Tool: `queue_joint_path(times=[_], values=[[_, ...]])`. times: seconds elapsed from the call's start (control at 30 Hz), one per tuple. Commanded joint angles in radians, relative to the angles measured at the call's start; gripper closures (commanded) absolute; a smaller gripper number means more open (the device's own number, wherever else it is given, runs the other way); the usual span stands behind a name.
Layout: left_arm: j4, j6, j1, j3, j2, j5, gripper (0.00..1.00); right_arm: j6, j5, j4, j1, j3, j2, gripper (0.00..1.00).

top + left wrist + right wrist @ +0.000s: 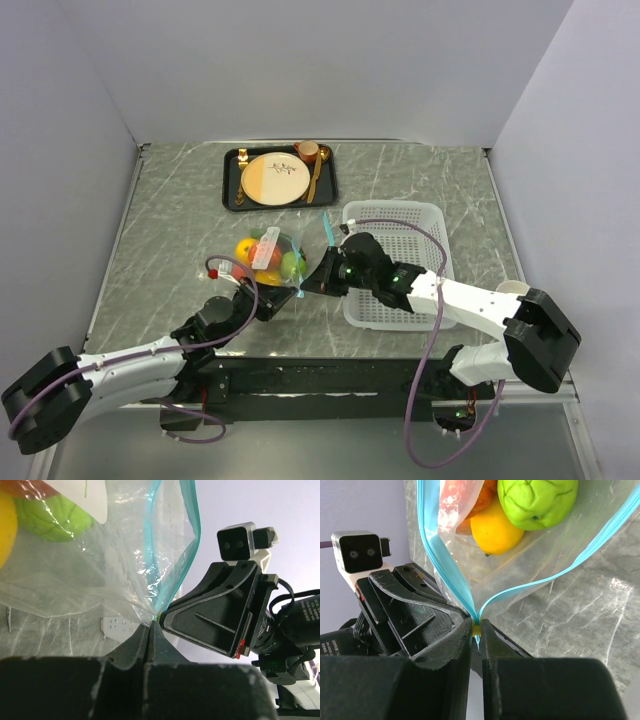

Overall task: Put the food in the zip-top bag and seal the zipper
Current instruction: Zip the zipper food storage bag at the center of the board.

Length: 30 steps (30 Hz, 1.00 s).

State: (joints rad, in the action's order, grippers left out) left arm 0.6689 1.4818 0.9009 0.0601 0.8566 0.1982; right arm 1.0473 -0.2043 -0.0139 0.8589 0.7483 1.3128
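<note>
Since the food (246, 250) already sits inside the bag (266, 252), the step in hand is judged to be sealing the zipper (300, 290).

Top view: the bag lies at 9 o'clock from the basket (420, 212) and at 6 o'clock from the tray (230, 190). Both arms meet at the bag's 5 o'clock corner. The left gripper (285, 298) reaches in from 7 o'clock and the right gripper (308, 286) from 3 o'clock. Jaw state cannot be read here.

Left wrist view: the left gripper's jaws are fully closed, pinching the bag film where the zipper ends. The zipper runs up toward 12 o'clock, slack and folded. A green bell pepper shows through the film at 11 o'clock.

Right wrist view: the right gripper's jaws stand nearly closed, clamping the zipper end between them. Above the jaws the two tracks split into a V, one toward 11 o'clock and one toward 2 o'clock, so the mouth is not yet closed. A lemon (495, 530) lies just behind the opening.

Next move: with the left gripper anchoring the corner, the right gripper should slide along the zipper under a steady pinch, keeping both tracks aligned. Slack film may bunch, or a track may slip free.
</note>
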Motion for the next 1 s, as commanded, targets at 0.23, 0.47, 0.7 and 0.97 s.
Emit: queue_joint_path(times=[0.23,0.47,0.7,0.97], values=[[0.103,-0.041,0.003,-0.008,0.093,-0.146,0.99,-0.073,0.097,0.026,-0.040,0.069,-0.015,0.84],[0.106,-0.046,0.004,0.000,0.119,-0.158,0.99,-0.084,0.114,0.037,-0.060,0.082,-0.026,0.84],[0.054,-0.040,0.003,-0.009,0.073,-0.132,0.99,-0.093,0.175,0.077,-0.064,0.091,-0.053,0.83],[-0.017,-0.026,0.003,-0.034,-0.004,-0.089,0.99,-0.099,0.198,0.095,-0.077,0.095,-0.067,0.83]])
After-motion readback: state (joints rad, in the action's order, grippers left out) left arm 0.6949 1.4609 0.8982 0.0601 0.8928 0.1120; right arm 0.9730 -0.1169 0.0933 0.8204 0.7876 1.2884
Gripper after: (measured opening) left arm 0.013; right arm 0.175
